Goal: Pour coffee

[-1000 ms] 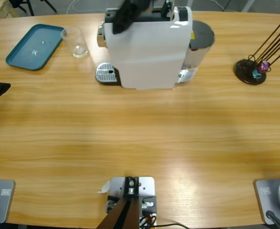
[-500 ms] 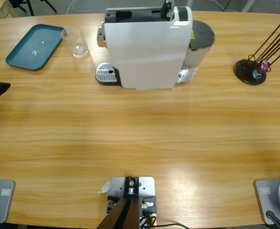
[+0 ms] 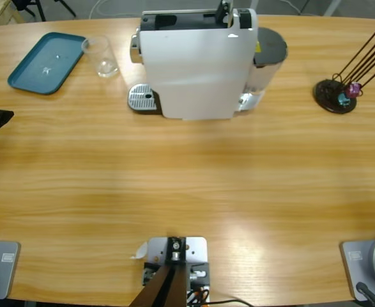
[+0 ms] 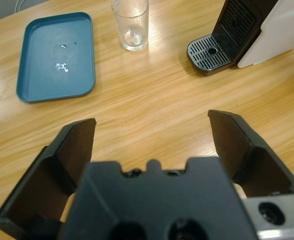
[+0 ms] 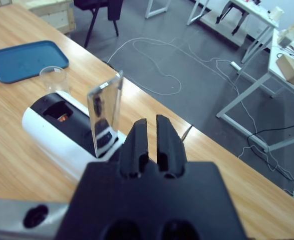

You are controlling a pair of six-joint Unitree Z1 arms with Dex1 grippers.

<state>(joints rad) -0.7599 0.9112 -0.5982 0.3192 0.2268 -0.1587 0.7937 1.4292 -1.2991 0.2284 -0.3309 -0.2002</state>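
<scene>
A: Since the small clear glass tumbler (image 4: 130, 24) stands beside the flat teal plastic tray (image 4: 56, 55), not on the silver drip grate (image 4: 209, 52), is pouring far off?

B: Yes. I can't see any coffee in it. The left hand (image 4: 152, 145) is wide open and empty; the right hand (image 5: 152, 137) is nearly closed, empty, above the white boxy coffee machine (image 3: 197, 61)

A: Anything blocking?

B: No, just bare wooden worktop (image 3: 187, 179)

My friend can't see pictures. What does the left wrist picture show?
The left arm's black pincer hangs open and empty above a wooden table. Beyond it stand a clear glass tumbler, a flat teal plastic tray and a white coffee machine's round metal drip grate.
</scene>
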